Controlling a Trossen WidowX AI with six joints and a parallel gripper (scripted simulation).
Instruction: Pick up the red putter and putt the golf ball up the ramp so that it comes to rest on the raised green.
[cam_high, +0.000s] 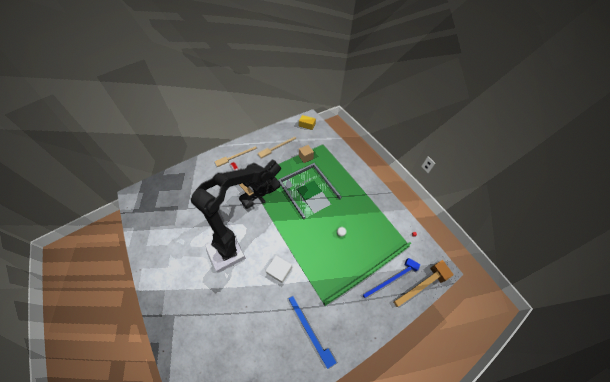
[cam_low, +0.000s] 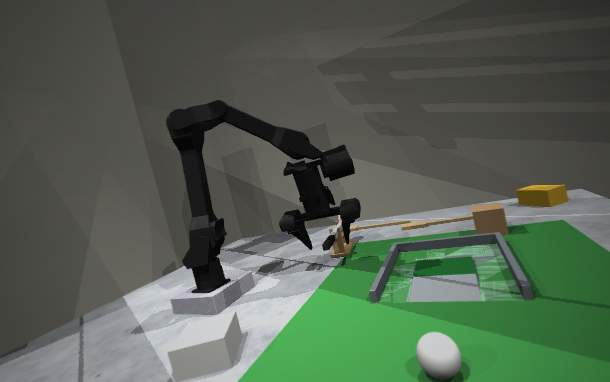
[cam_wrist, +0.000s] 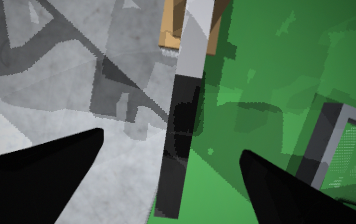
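The putter's red head (cam_high: 234, 165) shows past the arm in the top view. Its pale shaft (cam_wrist: 196, 40) and black grip (cam_wrist: 182, 130) (cam_low: 328, 243) slant out of a wooden stand (cam_high: 246, 189) (cam_low: 342, 249) (cam_wrist: 169, 37) at the mat's left edge. My gripper (cam_low: 328, 246) (cam_wrist: 174, 145) is open and empty, pointing down. In the wrist view the grip appears between the spread fingertips; its exact depth below them is unclear. The white golf ball (cam_high: 341, 231) (cam_low: 438, 355) rests on the green mat (cam_high: 305, 250) (cam_low: 310, 340), in front of the grey ramp (cam_high: 318, 202) (cam_low: 445, 288) and dark green patch (cam_high: 310, 190) (cam_low: 445, 266).
Grey rails (cam_high: 327, 181) (cam_low: 385, 272) (cam_wrist: 320, 150) surround the target area on three sides. A tan block (cam_high: 306, 153) (cam_low: 490, 220) and yellow block (cam_high: 307, 122) (cam_low: 542, 195) are at the back. A white block (cam_high: 278, 268) (cam_low: 205, 347) is near the base. Blue and wooden tools lie around the mat.
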